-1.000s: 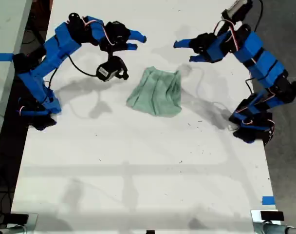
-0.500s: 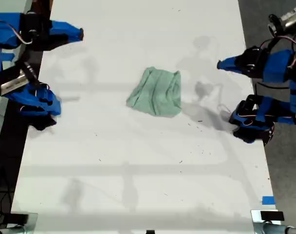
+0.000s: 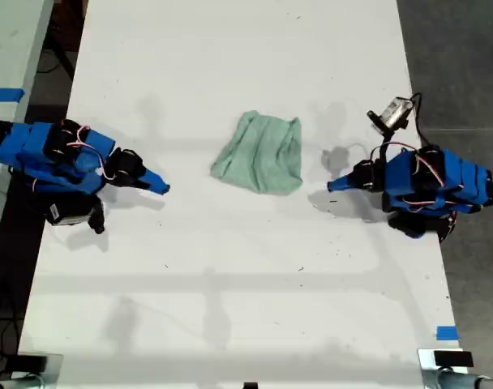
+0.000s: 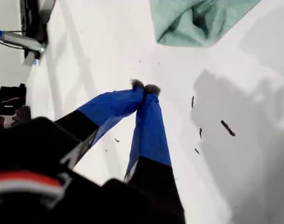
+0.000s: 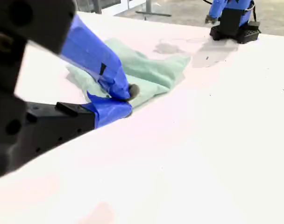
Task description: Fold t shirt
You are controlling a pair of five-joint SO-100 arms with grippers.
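Note:
The t shirt point(image 3: 259, 154) is a pale mint-green crumpled bundle lying mid-table, a little toward the far end in the exterior view. It also shows in the first wrist view point(image 4: 198, 21) and in the second wrist view point(image 5: 151, 72). My first gripper point(image 3: 332, 186) is on the exterior view's right, low over the table and shut on nothing point(image 4: 144, 87), a short gap from the shirt's edge. My second gripper point(image 3: 163, 188) is on the exterior view's left, also low and shut with nothing in it point(image 5: 129, 97), pointing toward the shirt and apart from it.
The white table point(image 3: 230, 284) carries small dark specks point(image 4: 226, 128) near my first gripper. Blue tape point(image 3: 445, 332) marks the exterior view's lower right edge. Grey floor lies past the table on that side. The first arm's base point(image 5: 233, 21) shows beyond the shirt.
Both arms have come down from raised, pulled-back poses to hover low over the table, their shut grippers pointing at the shirt from either side. The shirt has not moved.

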